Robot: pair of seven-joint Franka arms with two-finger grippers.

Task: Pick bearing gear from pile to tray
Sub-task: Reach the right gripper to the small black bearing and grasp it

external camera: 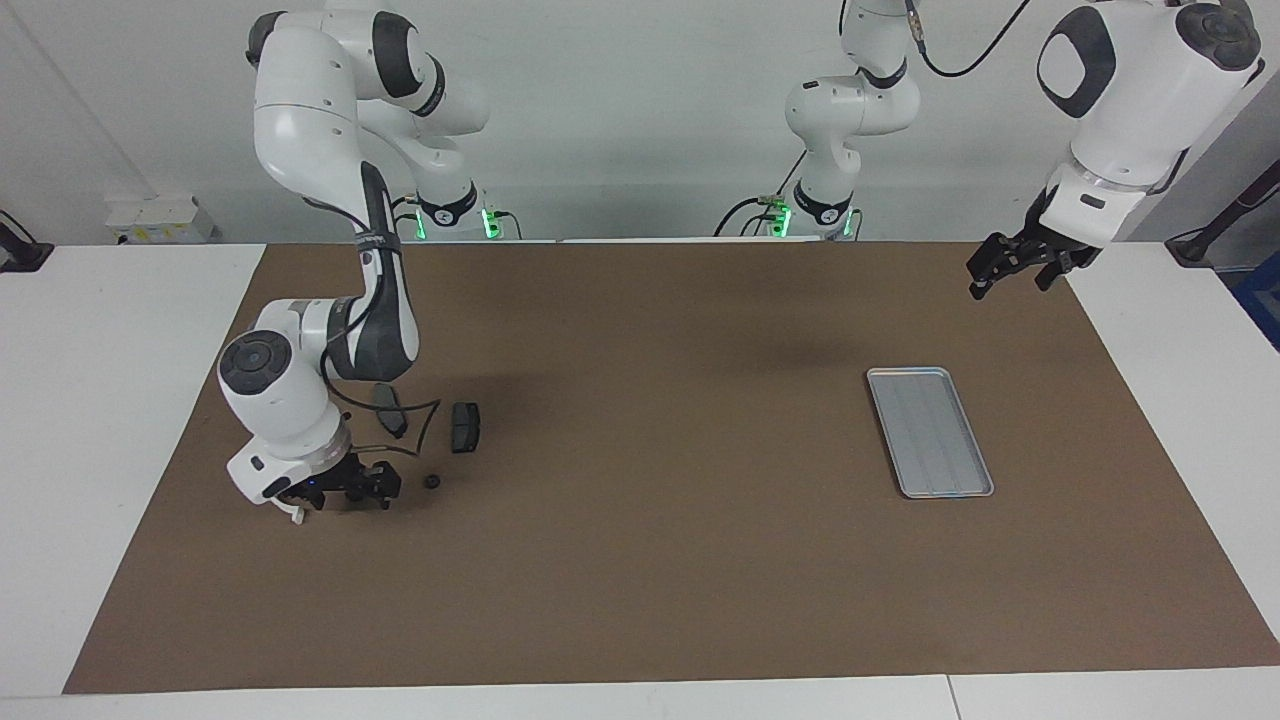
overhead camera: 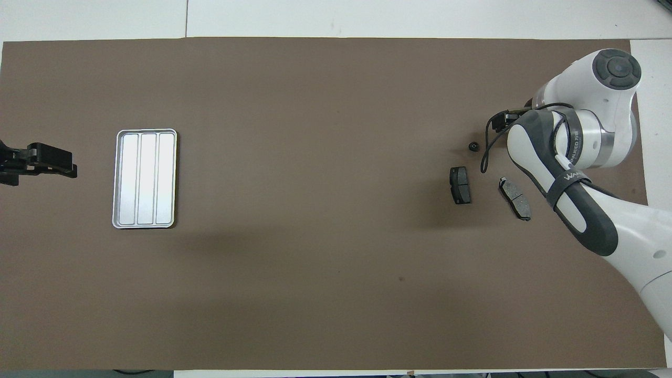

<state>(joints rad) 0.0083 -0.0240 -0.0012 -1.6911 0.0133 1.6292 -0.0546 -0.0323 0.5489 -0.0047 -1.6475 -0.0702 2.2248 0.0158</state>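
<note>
A small black round bearing gear (external camera: 432,482) (overhead camera: 473,146) lies on the brown mat in the pile at the right arm's end. My right gripper (external camera: 343,497) hangs low over the mat just beside it, fingers open and nothing visibly held. A white bracket (external camera: 292,514) pokes out from under the gripper. Two dark brake pads (external camera: 465,427) (external camera: 390,408) lie nearer to the robots than the gear. The silver ridged tray (external camera: 930,432) (overhead camera: 145,178) sits at the left arm's end. My left gripper (external camera: 1010,283) (overhead camera: 63,167) waits open in the air over the mat's edge by the tray.
The brown mat (external camera: 650,560) covers most of the white table. A black cable (external camera: 420,425) loops from the right wrist over the pads. The right arm's forearm (overhead camera: 572,205) hides part of the pile from above.
</note>
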